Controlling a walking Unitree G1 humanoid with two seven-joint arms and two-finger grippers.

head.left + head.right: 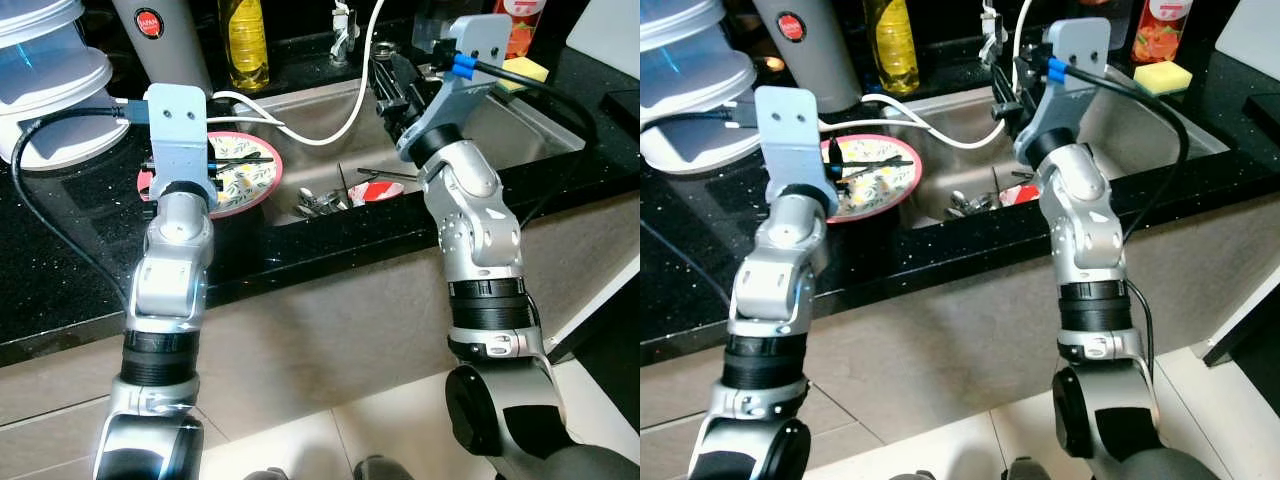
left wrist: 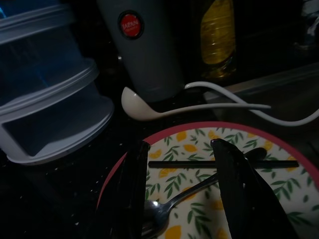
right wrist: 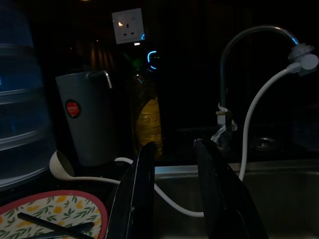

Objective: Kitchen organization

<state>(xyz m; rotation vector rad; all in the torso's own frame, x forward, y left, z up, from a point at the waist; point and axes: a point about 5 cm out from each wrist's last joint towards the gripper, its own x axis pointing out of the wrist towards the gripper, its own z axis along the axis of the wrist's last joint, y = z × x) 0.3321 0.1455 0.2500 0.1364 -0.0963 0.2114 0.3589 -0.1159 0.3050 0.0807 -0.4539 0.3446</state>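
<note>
Left eye view: left gripper (image 1: 205,165) over the pink-rimmed plate (image 1: 250,185) on the black table (image 1: 60,270) at the sink's (image 1: 520,125) edge. Left wrist view: fingers (image 2: 239,184) parted wide above a spoon (image 2: 164,209) and black stick (image 2: 219,163). Right wrist view: right gripper (image 3: 174,149) slightly apart, empty, above the sink, facing the faucet (image 3: 249,45)

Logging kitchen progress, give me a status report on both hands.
Left hand open, over the plate holding spoon and chopstick. Right hand open above the sink. White hose trails between.
</note>
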